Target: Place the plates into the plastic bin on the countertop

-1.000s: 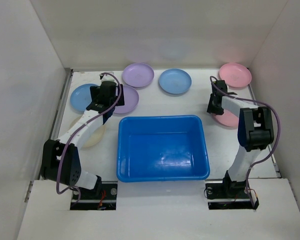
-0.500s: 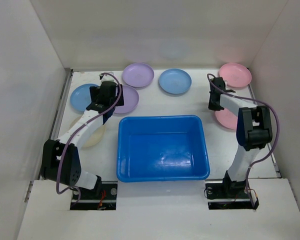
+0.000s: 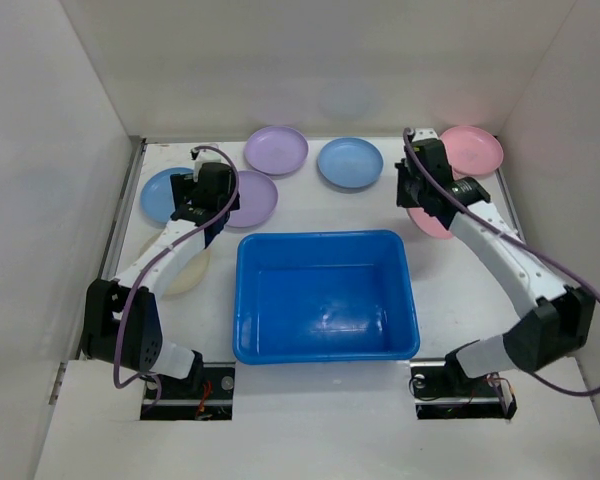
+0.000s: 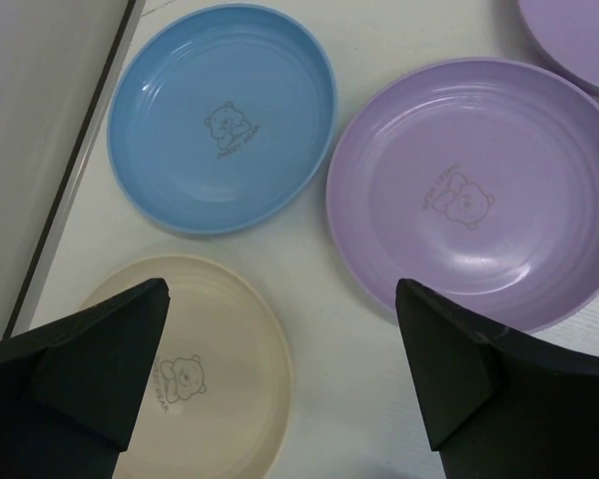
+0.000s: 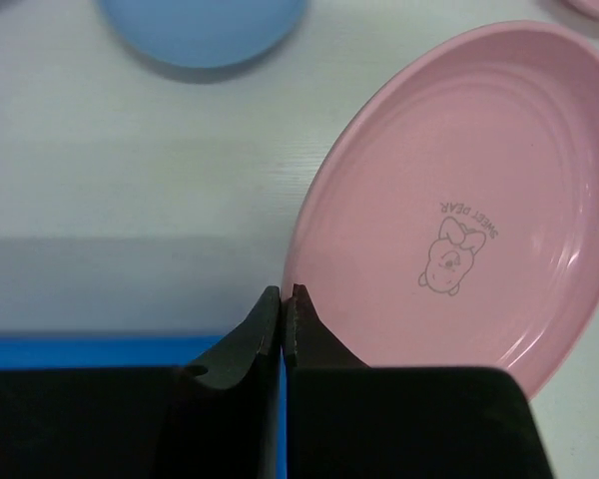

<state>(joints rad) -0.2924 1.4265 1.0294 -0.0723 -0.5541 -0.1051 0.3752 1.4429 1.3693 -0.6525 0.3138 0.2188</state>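
Note:
My right gripper [image 3: 417, 195] is shut on the rim of a pink plate [image 3: 427, 222] and holds it tilted above the countertop, just beyond the back right corner of the blue plastic bin [image 3: 320, 237]. In the right wrist view the fingers [image 5: 288, 299] pinch the plate's left edge [image 5: 449, 200]. My left gripper [image 3: 195, 213] is open and empty, hovering over the gap [image 4: 280, 289] between a cream plate [image 4: 210, 369], a blue plate [image 4: 225, 115] and a lilac plate [image 4: 469, 205]. The bin holds nothing.
At the back lie another lilac plate [image 3: 276, 150], a blue plate [image 3: 350, 162] and a pink plate [image 3: 472, 150]. White walls close in the countertop on three sides. The bin's edge shows under the right fingers [image 5: 80, 349].
My right arm has lifted the pink plate off the countertop at the right and carried it left, toward the bin's back right corner. The left arm has barely moved.

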